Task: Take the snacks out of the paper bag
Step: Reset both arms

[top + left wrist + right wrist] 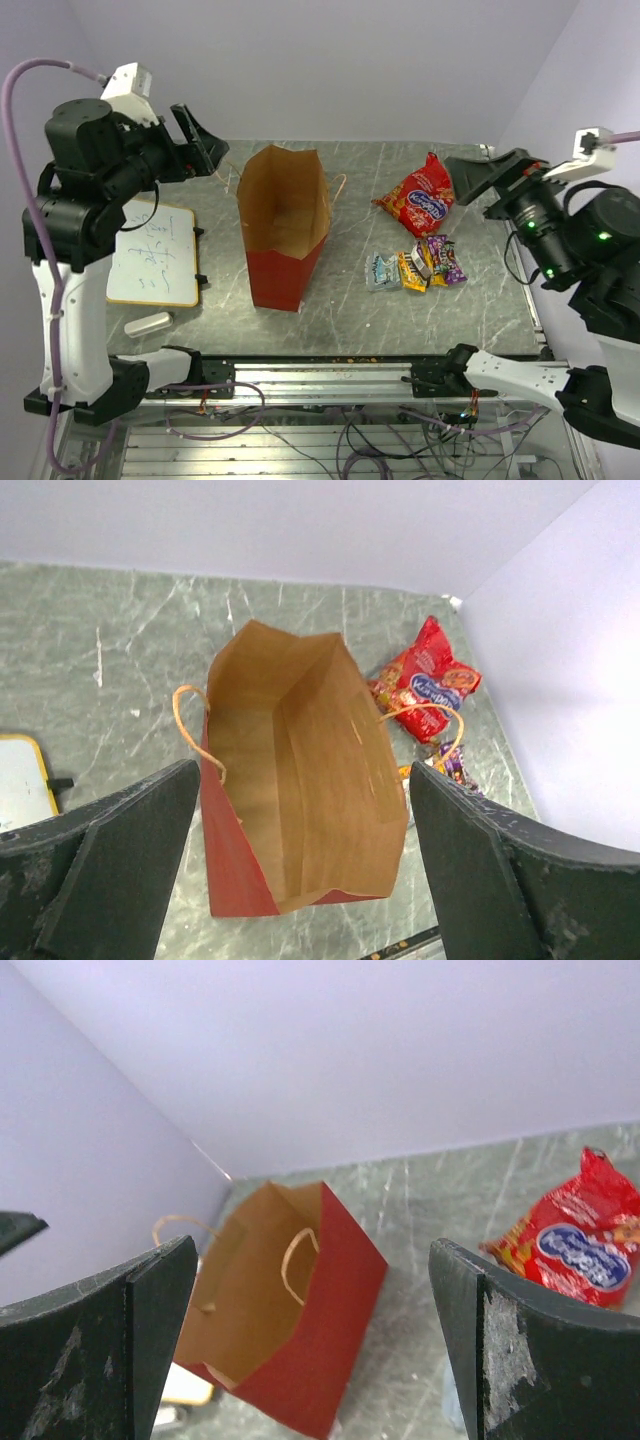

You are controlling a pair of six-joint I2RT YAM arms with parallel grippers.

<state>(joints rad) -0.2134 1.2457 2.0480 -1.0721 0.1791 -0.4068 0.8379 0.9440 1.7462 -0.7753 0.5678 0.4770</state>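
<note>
The paper bag stands upright mid-table, red outside, brown inside, mouth open; no snack shows inside it. The red chip bag lies on the table to its right. Small candy packets, light-blue, yellow-orange, dark and purple, lie in a cluster in front of it. My left gripper is open and empty, raised left of the bag. My right gripper is open and empty, raised right of the chip bag. The bag and chip bag also show in the right wrist view.
A yellow-framed whiteboard lies at the left, with a white eraser in front of it. The table's metal rail runs along the near edge. Walls close in the back and right sides.
</note>
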